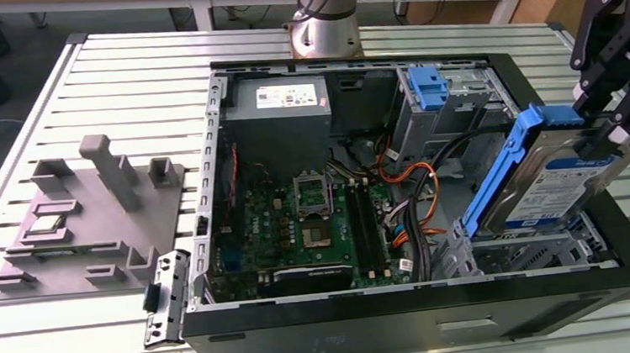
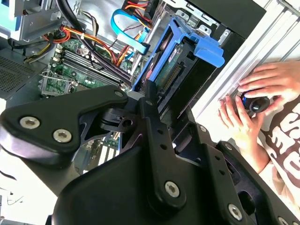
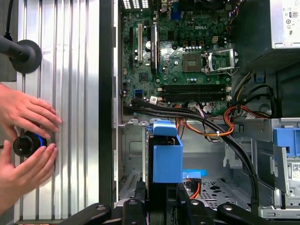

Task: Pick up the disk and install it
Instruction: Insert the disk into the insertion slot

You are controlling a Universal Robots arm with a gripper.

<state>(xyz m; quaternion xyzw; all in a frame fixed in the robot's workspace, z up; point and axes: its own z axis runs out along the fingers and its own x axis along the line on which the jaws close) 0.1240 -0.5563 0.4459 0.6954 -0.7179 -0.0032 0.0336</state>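
At the exterior view's right, the gripper (image 1: 613, 123) is clenching the upper end of the single disk (image 1: 535, 189). The disk is tilting, its long axis slanting down toward the drive cage (image 1: 529, 252) inside the one open computer case (image 1: 417, 324).

In the second wrist view, the jaws are pinching the disk's blue-railed body.

In the first wrist view, the disk is pointing end-on into the cage, while a person's two hands (image 3: 26, 112) are working one black knob (image 3: 26, 144) just outside the case.

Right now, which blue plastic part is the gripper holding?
The blue rails on the disk, held tilted over the case; the blue latch lies flat, apart, near the power supply.
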